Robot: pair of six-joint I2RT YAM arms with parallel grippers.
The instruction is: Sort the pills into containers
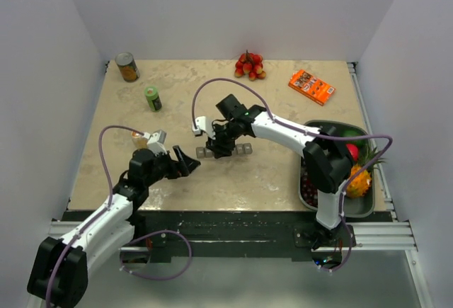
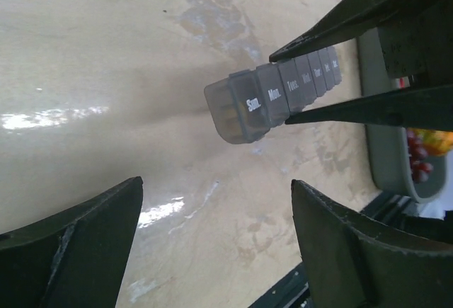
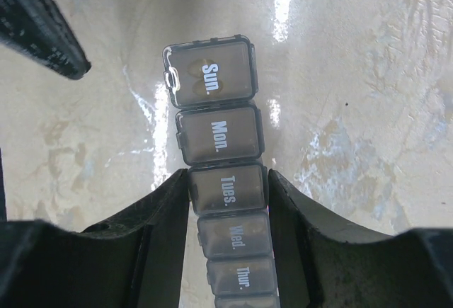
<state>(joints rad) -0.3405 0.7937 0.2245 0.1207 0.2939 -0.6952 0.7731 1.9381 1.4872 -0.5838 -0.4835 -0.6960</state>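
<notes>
The containers (image 3: 216, 134) are a dark-grey strip of day-labelled compartments, lids shut, at the table's middle (image 1: 244, 149). My right gripper (image 3: 228, 180) is shut on the strip across the "Tues." compartment, and it also shows in the top view (image 1: 221, 145). Brownish pills (image 3: 205, 74) show through the "Sun." lid. My left gripper (image 2: 216, 184) is open and empty, just short of the strip's "Sun." end (image 2: 244, 106), and in the top view (image 1: 185, 161) it sits left of the strip. The strip hangs above the table.
A green bottle (image 1: 153, 98) and a tin can (image 1: 127, 67) stand at the back left. Red fruit (image 1: 249, 65) and an orange box (image 1: 311, 86) lie at the back. A grey tray (image 1: 322, 125) of fruit sits at the right edge.
</notes>
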